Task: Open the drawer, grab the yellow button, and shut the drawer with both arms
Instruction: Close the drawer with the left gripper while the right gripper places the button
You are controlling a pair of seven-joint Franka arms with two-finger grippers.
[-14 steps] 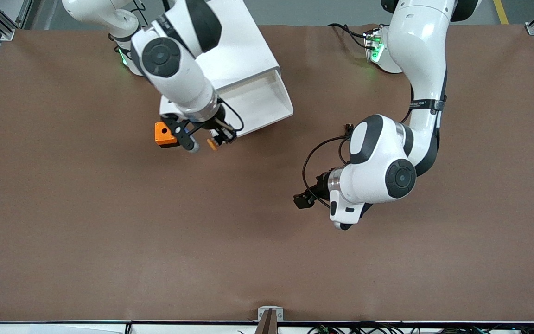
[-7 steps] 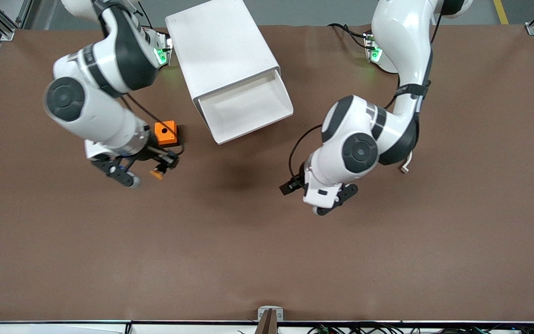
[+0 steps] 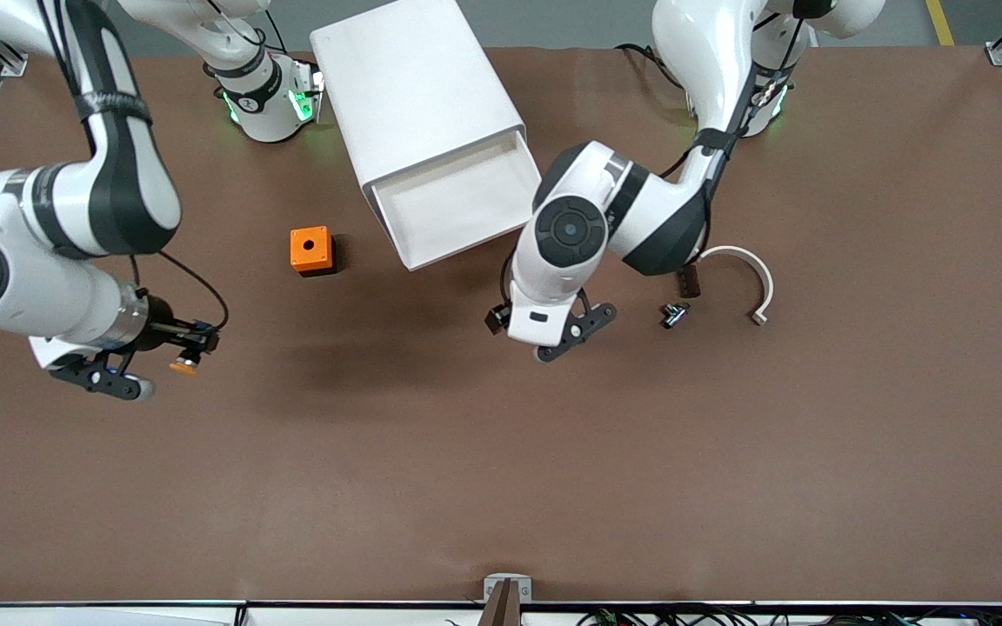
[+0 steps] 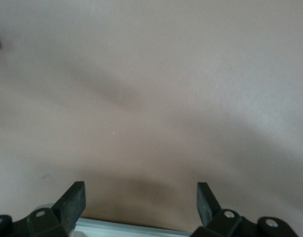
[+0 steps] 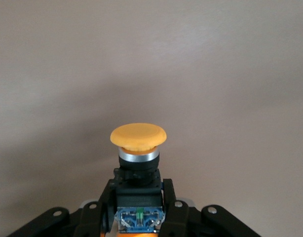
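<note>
The white cabinet stands between the arms' bases, and its top drawer is pulled open; its tray looks bare. My right gripper is shut on the button and holds it above bare table at the right arm's end. In the right wrist view the button's orange cap stands up from its dark body, which is clamped in the gripper. My left gripper is open and empty, high over the table just in front of the open drawer. It also shows in the left wrist view, above brown table.
An orange cube with a hole sits beside the drawer, toward the right arm's end. A small black-and-white switch, a dark block and a white curved strip lie toward the left arm's end.
My right arm has swung away from the drawer front, past the orange cube, to its end of the table with the button. My left arm has moved toward the open drawer.
</note>
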